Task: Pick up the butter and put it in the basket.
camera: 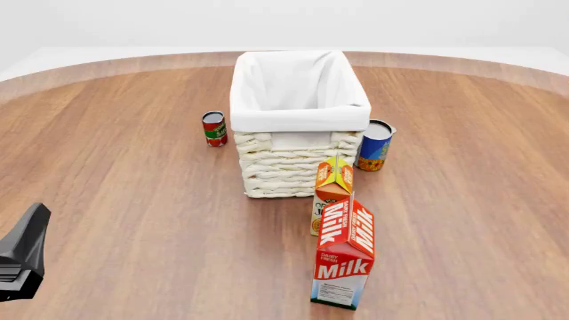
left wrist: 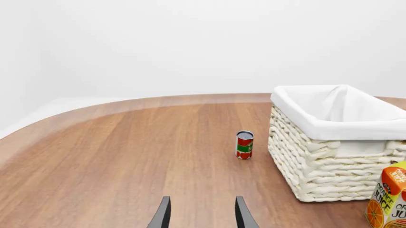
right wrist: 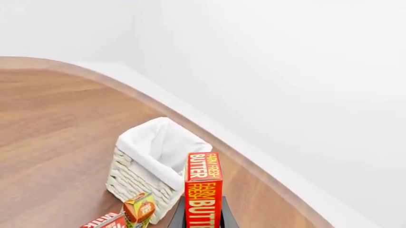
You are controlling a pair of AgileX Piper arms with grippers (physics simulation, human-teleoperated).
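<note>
Closest in, your right gripper (right wrist: 203, 219) has the butter (right wrist: 204, 190) pinched between its jaws, held high over the worktop (camera: 133, 200), which looks like a carry height for clearing the milk carton (camera: 345, 250) and juice carton (camera: 332, 187) on the way to the basket (camera: 298, 120) toward the far edge. Only the right wrist view shows the butter; the front view misses that arm, catching just the left gripper (left wrist: 201, 213) parked by the near left corner, jaws spread and empty.
</note>
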